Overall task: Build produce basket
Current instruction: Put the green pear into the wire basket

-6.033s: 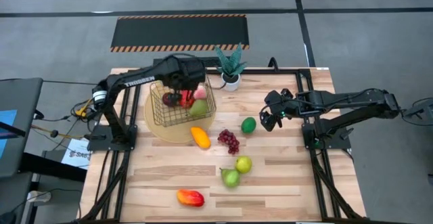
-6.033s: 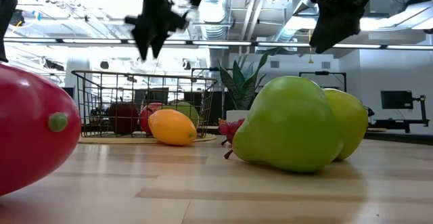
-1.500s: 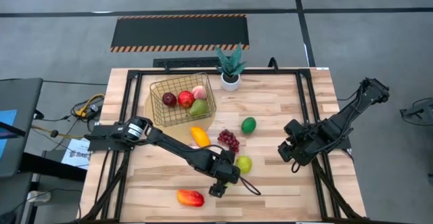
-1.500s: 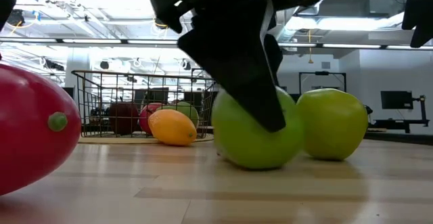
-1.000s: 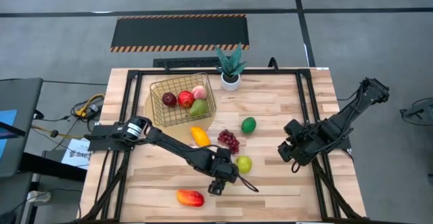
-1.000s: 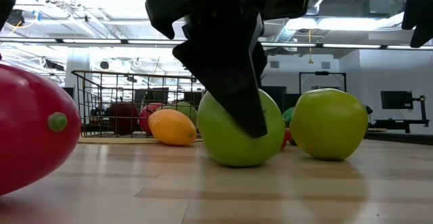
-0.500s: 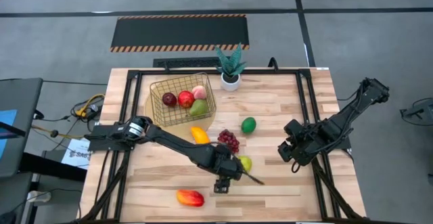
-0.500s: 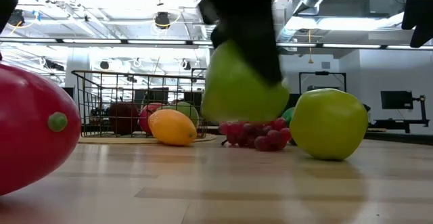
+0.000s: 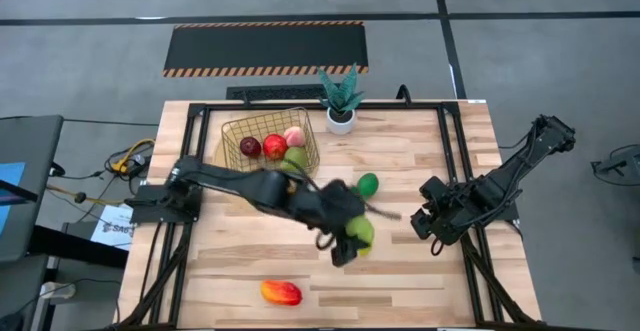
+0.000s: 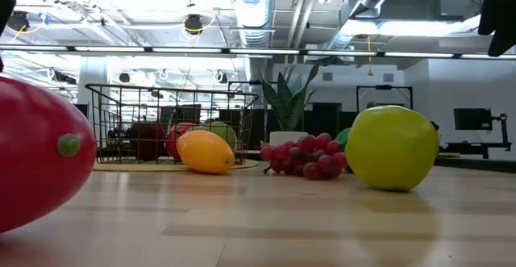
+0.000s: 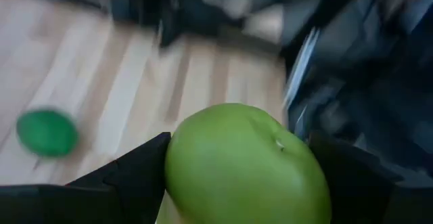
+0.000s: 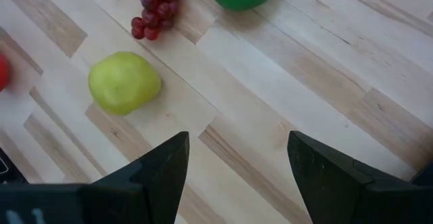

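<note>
While carried toward the basket point(image 9: 268, 149) at the desk's far left corner, a green pear point(image 11: 247, 163) sits clamped in the left gripper point(image 9: 345, 241); right gripper point(image 12: 233, 176), fingers apart, waits by the right edge.

the left arm stretches from its base across the table point(image 9: 420, 271) middle, its hand point(image 11: 237, 176) closed on a green pear point(image 11: 247, 166), apparently lifted off the wood. the right arm waits folded at the table's right side, its hand point(image 12: 233, 163) spread open and empty.
</note>
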